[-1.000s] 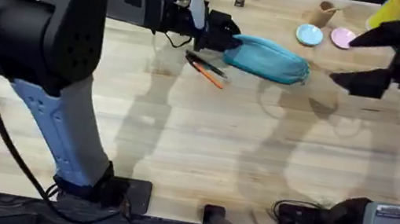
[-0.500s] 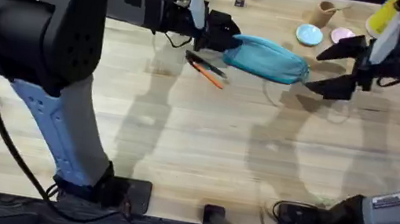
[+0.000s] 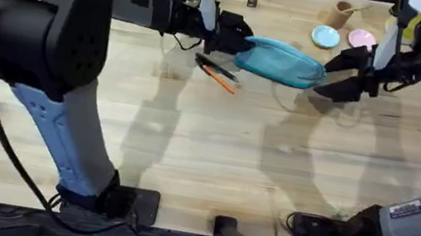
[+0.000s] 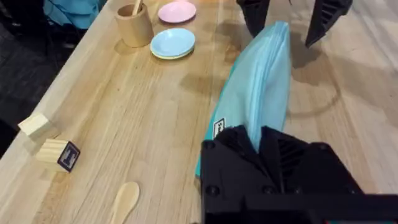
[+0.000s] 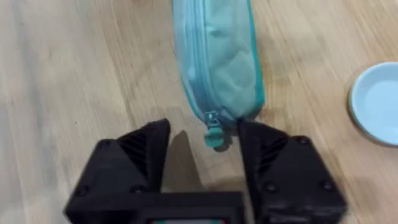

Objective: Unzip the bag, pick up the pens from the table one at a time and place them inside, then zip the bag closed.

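Bag (image 3: 281, 62) lies in the upper middle of the overhead frame, on the table (image 3: 189, 148), zipper not yet opened. My left gripper (image 3: 235, 40) pinches its left end; in the left wrist view the teal cloth is squeezed between my black fingers (image 4: 239, 146). My right gripper (image 3: 341, 75) has come in from the upper right: one second ago it was well apart from the bag, now it is just beside the bag's right end. Its jaws are spread, and in the right wrist view the zipper pull (image 5: 212, 132) sits between them, not yet touched. I judge the next step is to close on this pull and draw it along while the left side holds firm. The pens (image 3: 217, 73) wait just below the bag's left end, black and orange together.
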